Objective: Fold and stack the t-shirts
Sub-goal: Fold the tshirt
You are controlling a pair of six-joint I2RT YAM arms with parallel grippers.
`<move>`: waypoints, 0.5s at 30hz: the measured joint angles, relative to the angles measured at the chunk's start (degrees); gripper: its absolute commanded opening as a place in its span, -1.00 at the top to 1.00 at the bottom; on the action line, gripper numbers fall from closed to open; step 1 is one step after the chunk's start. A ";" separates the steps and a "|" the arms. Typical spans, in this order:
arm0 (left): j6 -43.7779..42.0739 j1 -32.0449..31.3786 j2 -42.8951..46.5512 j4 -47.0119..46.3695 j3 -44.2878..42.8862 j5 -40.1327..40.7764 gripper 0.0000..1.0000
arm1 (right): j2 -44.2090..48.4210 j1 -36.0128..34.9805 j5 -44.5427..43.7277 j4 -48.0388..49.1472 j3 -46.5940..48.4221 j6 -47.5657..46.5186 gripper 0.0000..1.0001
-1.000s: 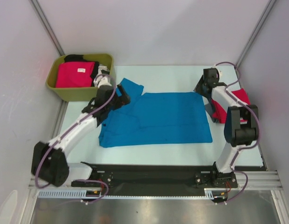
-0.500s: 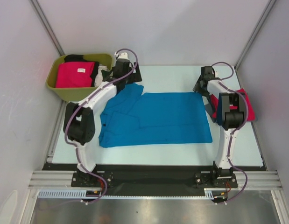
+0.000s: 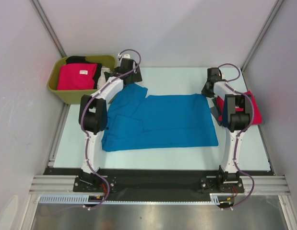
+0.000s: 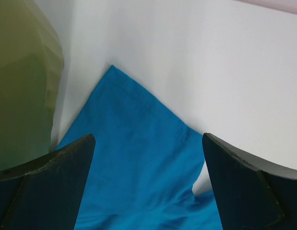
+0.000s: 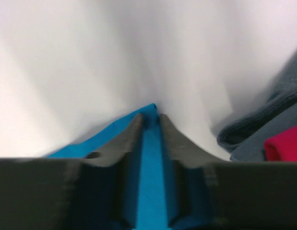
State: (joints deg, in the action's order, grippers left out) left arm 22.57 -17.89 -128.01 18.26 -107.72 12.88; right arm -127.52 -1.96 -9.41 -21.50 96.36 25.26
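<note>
You have the bright blue cloth t-shirt (image 3: 162, 122) flat on the counter (image 3: 177, 76), right tool (image 5: 150, 120) pinched narrow on its far right corner, left tool (image 4: 148, 139) wide above the far sleeve, likely to lift both corners for 1 fold.

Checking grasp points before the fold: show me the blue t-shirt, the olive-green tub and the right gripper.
blue t-shirt (image 3: 172, 120): top external view, middle of its body.
olive-green tub (image 3: 71, 97): top external view, near outer wall.
right gripper (image 5: 151, 115): right wrist view, midway between its fingertips.
</note>
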 measured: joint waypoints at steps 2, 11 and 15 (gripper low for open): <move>-0.63 -0.04 -1.68 1.70 -3.34 0.83 -1.00 | -0.09 0.15 0.00 -0.13 0.09 -0.11 0.73; -2.16 -0.04 -4.24 3.76 -9.20 3.52 -0.97 | 1.38 2.23 1.55 1.81 -2.78 1.33 1.00; -2.05 0.02 -6.71 4.48 -11.85 3.50 -0.84 | 2.71 4.15 2.40 2.10 -4.79 1.75 1.00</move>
State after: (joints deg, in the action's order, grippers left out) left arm 20.51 -17.87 -134.72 22.74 -119.57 16.38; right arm -124.81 2.20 -7.01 -19.40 91.57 27.00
